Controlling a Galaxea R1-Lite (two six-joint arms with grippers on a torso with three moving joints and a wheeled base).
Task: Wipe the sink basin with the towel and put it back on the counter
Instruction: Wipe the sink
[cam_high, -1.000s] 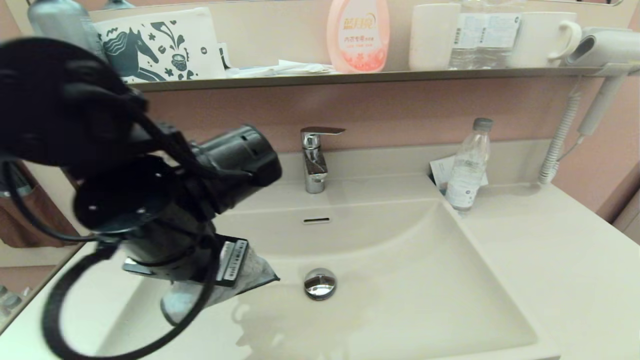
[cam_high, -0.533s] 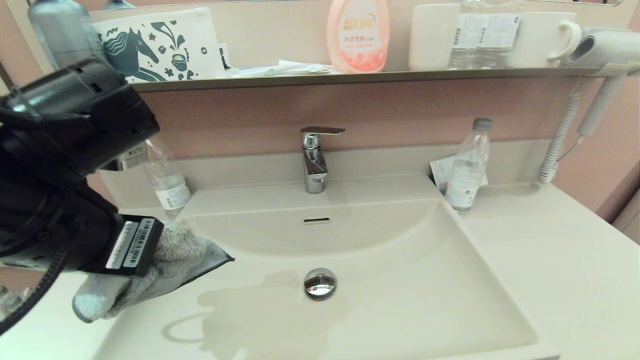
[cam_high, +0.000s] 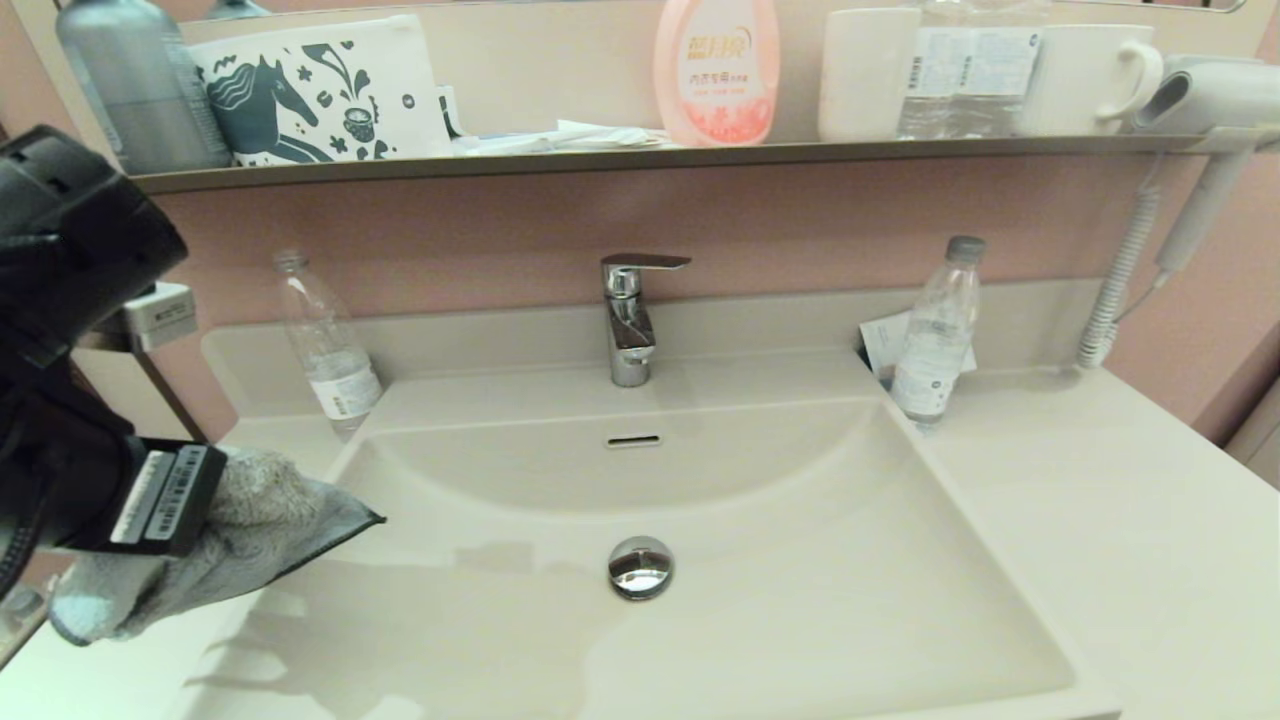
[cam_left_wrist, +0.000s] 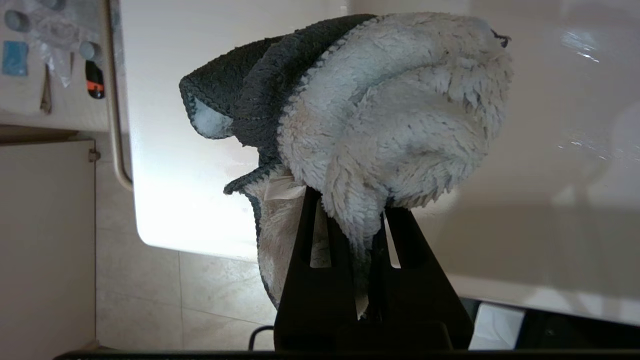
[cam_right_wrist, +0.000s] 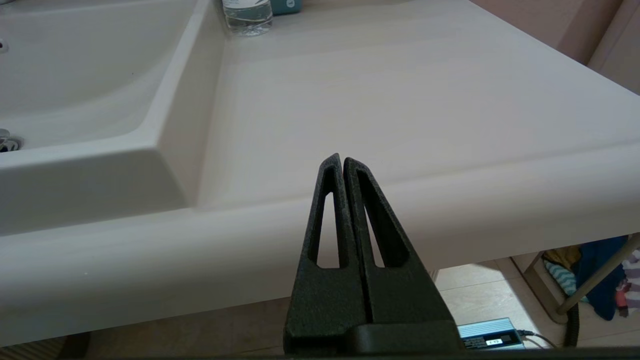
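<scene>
The left tool (cam_left_wrist: 352, 235) is gripping the towel (cam_left_wrist: 385, 110), its two fingers pinching a gathered fold so that the rest of the cloth is bunching out past the tips as a soft pad. In the head view the towel (cam_high: 235, 530) is hanging from that tool at the left rim of the sink basin (cam_high: 800, 560), above the strip of desk (cam_high: 1130, 540) beside it and clear of the basin floor (the wrist view is showing pale flat surface and the desk's outer edge behind the cloth). Holding it by a fold is probably what is keeping the fluffy face free, either for wiping or for dropping flat.

Faint wet-looking streaks are lying around the drain plug (cam_high: 640, 567), so the wiping seems done or nearly so, and the step in hand is likely the return of the towel to the desk on the left. A water bottle (cam_high: 328, 340) is standing near the back there, so the set-down should stay in front of it.

The right tool (cam_right_wrist: 343, 165) is resting idle, fingers pressed together on nothing, off the front edge of the desk on the right.
</scene>
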